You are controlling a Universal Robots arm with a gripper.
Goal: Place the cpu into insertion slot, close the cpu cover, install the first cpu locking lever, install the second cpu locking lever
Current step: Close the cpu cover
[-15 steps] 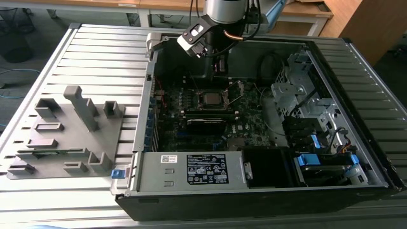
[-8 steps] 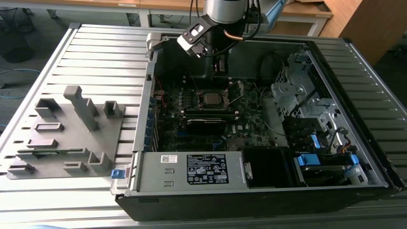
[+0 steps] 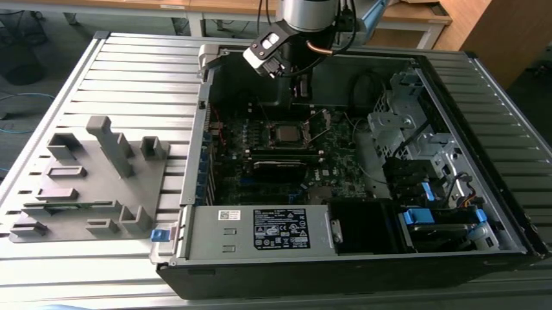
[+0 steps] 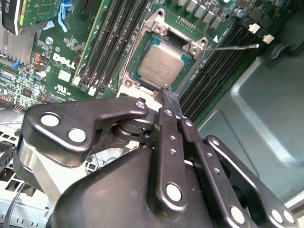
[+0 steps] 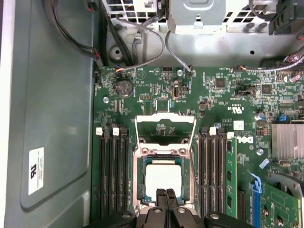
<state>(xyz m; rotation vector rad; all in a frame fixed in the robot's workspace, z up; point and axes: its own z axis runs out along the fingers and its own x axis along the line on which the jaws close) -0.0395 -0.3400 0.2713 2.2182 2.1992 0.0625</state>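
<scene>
My claw is pinched narrow, fingertips together with nothing between them. It sits at the near edge of the slot in the first wrist view, and I cannot tell whether it touches. Right ahead of the tips the cpu lies flat in that slot, metal face up, so the socket is filled. I judge the chip light, stiff and slick-faced, with delicate contacts beneath, so only its edges look safe to hold. Just beyond it the cover stands swung open, its cut-out showing bare board. It looks thin and springy, best pressed at its free end. Off to the claw's side a wire lever juts out unlatched. The open case holds it all.
</scene>
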